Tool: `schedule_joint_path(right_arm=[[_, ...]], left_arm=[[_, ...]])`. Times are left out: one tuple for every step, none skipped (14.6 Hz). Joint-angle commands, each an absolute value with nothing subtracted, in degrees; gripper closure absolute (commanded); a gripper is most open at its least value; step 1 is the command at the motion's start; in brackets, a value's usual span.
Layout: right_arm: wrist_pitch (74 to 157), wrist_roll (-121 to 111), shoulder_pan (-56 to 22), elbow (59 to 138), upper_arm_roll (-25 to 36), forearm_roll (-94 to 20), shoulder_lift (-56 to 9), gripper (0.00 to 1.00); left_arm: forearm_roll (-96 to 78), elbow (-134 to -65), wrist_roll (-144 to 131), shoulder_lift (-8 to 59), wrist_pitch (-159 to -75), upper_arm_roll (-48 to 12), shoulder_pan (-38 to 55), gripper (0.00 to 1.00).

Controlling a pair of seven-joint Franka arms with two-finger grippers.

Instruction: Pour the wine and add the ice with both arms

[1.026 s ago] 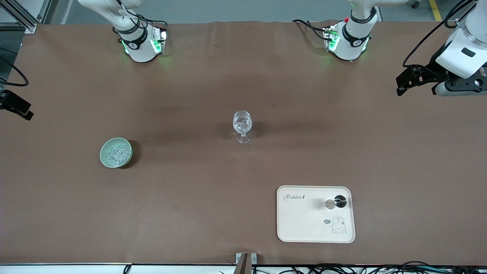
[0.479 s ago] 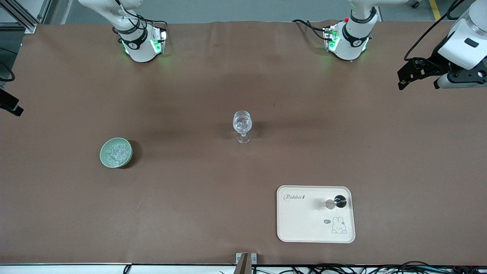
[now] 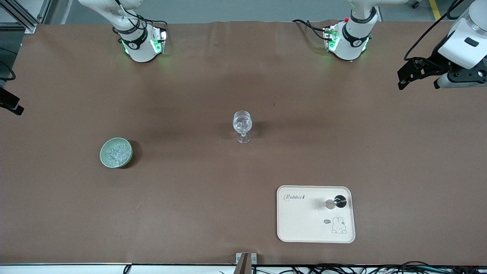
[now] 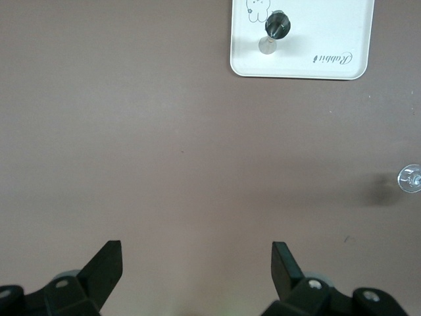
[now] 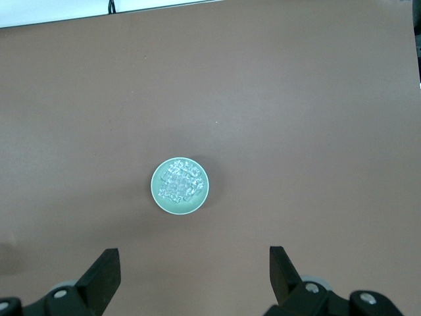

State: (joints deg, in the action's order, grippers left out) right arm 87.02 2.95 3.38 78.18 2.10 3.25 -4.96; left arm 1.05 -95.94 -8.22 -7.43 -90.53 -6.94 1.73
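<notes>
A clear stemmed glass (image 3: 242, 125) stands upright mid-table, with something clear and glinting in its bowl; its foot shows at the edge of the left wrist view (image 4: 409, 178). The ice (image 3: 115, 154) (image 5: 181, 182) lies heaped in a pale green bowl (image 3: 102, 153) (image 5: 156, 192) toward the right arm's end. A small dark round-topped thing (image 3: 339, 201) (image 4: 277, 25) with a silvery piece beside it stands on a cream tray (image 3: 304, 224) (image 4: 329, 39). No wine shows. My left gripper (image 3: 400, 80) (image 4: 195, 253) hangs open over the left arm's end. My right gripper (image 3: 15, 108) (image 5: 195, 257) hangs open, high above the bowl.
Brown cloth covers the whole table (image 3: 198, 198). The two arm bases (image 3: 140, 42) (image 3: 348, 40) stand along the edge farthest from the front camera. Cables run along the nearest edge (image 3: 342, 268).
Both grippers have shifted only very slightly from a second ago, then held still. Glass, bowl and tray have not moved.
</notes>
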Motion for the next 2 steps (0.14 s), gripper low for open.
schedule_joint_path(right_arm=[[87.36,1.93,4.66,80.94,1.06,1.85,-2.90,0.00],[87.97,2.02,4.57,82.08,0.97,1.85,-2.38,0.00]], left_arm=[[0.96,-93.96,-7.73,-6.86,-90.26,-7.12,1.32,0.00],[0.97,-93.69,-7.73,-6.68,-90.26,-7.12,1.32,0.00]])
